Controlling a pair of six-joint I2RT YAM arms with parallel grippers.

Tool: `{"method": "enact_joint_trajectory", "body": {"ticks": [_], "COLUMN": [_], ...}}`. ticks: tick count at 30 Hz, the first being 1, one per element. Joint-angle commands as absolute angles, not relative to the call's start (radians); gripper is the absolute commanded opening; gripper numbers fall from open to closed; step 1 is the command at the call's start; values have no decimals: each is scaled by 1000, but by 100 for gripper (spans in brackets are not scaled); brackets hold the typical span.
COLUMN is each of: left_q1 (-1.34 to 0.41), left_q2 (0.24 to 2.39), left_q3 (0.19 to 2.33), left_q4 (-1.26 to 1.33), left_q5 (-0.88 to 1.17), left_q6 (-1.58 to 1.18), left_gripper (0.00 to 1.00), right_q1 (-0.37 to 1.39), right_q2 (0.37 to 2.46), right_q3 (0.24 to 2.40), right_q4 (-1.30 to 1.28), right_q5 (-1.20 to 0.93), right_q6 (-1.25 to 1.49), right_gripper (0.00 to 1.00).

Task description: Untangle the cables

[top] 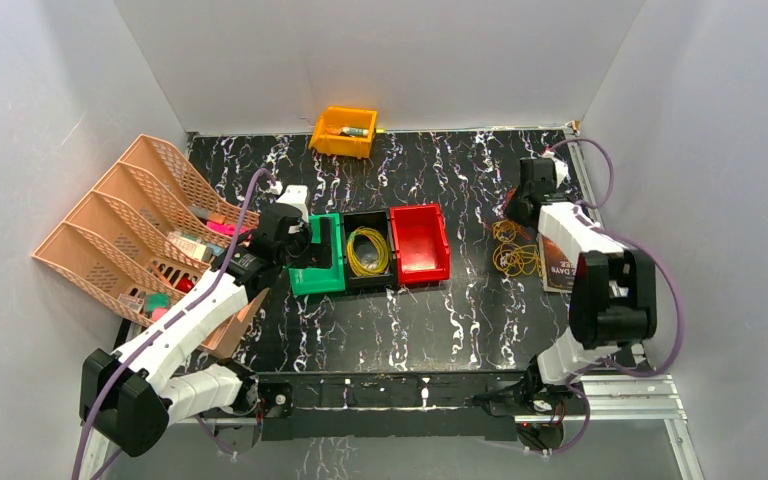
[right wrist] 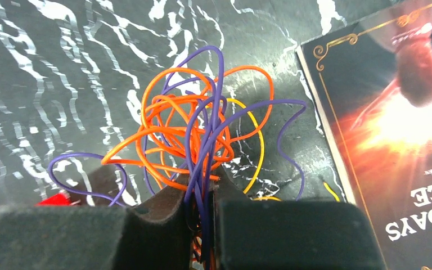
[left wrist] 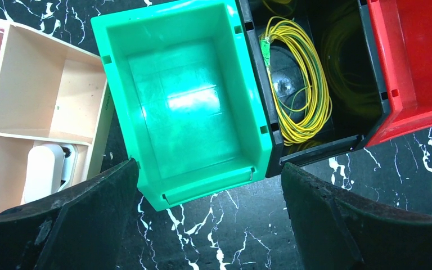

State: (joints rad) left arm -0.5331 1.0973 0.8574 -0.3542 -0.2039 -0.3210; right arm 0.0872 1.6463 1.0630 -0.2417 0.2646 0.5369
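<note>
At centre frame the black bin (left wrist: 320, 152), between the green bin (left wrist: 185, 101) and the red bin (left wrist: 416, 56), holds a yellow cable coil (left wrist: 315, 90); left jaws gape wide, right jaws pinch the orange-purple cables (right wrist: 197, 132).

— What sort of place is this?
— A robotics lab cell. Plain white panels (top: 380, 60) wall in a black marbled desk (top: 460, 320).
— What else shows it?
— A left arm (top: 190, 320) and a right arm (top: 600, 285) bolted to a base rail (top: 400, 385), and plastic sorting bins (top: 425, 278) in a row.
</note>
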Motion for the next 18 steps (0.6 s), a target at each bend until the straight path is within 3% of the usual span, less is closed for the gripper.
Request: {"method": "enact_joint_trajectory", "body": {"ticks": [1,13,18], "left_q1": [-533,-531,-530], "left_q2": [1086,1090,1099], "left_q3": [879,885,889], "left_q4": [-370,-376,-382], "left_q5": [-233,-261,-268], "left_q6": [-313,-311,-313], "left_gripper": [98,98,98], "right_q1": [88,149,307], "right_q2": [1489,1125,1055], "right_q3": [1050,1006,1054], "right_q4": [-277,-514,-650], "right_q5": [244,109,121], "right_q6": [485,417,435], "right_gripper": [0,0,0]}}
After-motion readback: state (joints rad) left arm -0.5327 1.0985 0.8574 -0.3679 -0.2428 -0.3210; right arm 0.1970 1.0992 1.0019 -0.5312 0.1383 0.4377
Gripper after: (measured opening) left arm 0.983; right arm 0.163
